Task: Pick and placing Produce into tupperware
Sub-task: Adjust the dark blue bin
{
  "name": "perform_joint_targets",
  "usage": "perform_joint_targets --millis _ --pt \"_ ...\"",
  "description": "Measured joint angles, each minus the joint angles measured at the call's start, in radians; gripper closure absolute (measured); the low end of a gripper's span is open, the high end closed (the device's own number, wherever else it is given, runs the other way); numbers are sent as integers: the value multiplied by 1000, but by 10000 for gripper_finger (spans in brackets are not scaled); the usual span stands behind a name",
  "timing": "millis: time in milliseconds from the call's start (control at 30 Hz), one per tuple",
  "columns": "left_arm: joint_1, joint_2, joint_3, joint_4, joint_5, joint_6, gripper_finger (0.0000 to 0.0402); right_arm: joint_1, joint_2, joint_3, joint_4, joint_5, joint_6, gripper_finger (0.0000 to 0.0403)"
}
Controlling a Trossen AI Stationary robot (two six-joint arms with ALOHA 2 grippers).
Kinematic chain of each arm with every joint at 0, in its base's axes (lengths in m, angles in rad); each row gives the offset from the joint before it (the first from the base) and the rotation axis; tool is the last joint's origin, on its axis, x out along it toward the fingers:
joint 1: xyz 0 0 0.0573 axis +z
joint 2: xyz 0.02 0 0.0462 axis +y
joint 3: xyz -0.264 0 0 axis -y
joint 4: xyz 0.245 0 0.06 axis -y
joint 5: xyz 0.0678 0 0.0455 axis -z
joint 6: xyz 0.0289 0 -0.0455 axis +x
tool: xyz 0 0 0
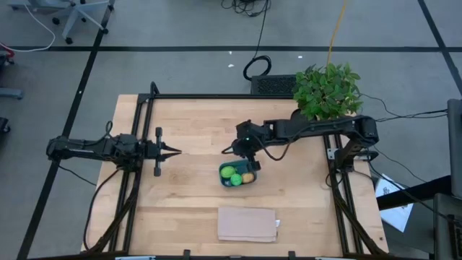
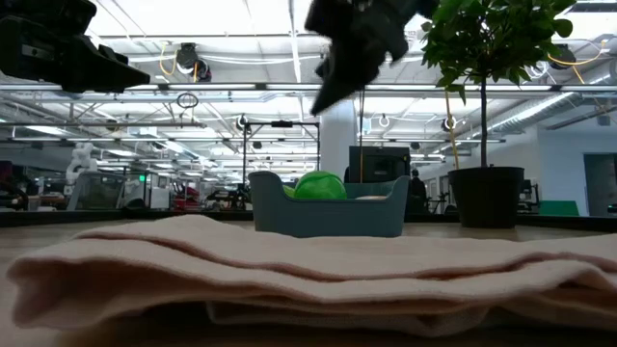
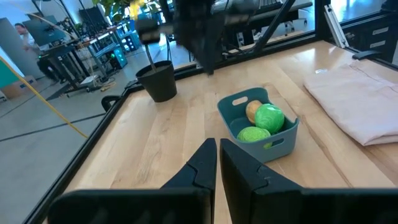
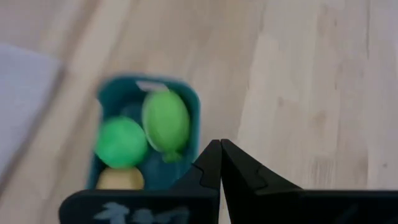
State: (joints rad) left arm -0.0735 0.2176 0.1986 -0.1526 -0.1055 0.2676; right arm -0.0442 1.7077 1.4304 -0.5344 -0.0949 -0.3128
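Observation:
The teal tupperware [image 1: 237, 185] stands near the middle of the wooden table, also seen in the low view [image 2: 328, 217] and both wrist views [image 3: 277, 146] [image 4: 193, 99]. Inside it lie a lime-green piece [image 4: 166, 121], a bright green ball [image 4: 121, 142] and a yellow-orange piece [image 4: 120, 179]. My right gripper [image 1: 229, 150] hangs shut above the table just beyond the container's far left corner, slanting down, and holds nothing. My left gripper [image 1: 177, 152] is shut, well off to the container's left, pointing roughly level toward it [image 3: 217, 149].
A folded tan cloth [image 1: 247, 224] lies near the table's front edge, in front of the container. A leafy potted plant [image 1: 326, 90] stands at the far right corner. Black frame rails run along the table's left and right sides.

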Motion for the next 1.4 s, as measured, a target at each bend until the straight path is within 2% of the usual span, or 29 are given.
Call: perform_joint_targets --millis 200,400,1100,1400 --pt "0 0 0 0 0 0 376 -37 0 -142 104 5 2 403" --pt "0 0 0 0 0 8 376 -43 0 -220 162 46 -11 403" --pt "0 0 0 -3 0 9 376 -46 0 -264 127 64 16 403" --pt "0 0 0 -6 0 9 376 -39 0 -264 87 11 44 403"
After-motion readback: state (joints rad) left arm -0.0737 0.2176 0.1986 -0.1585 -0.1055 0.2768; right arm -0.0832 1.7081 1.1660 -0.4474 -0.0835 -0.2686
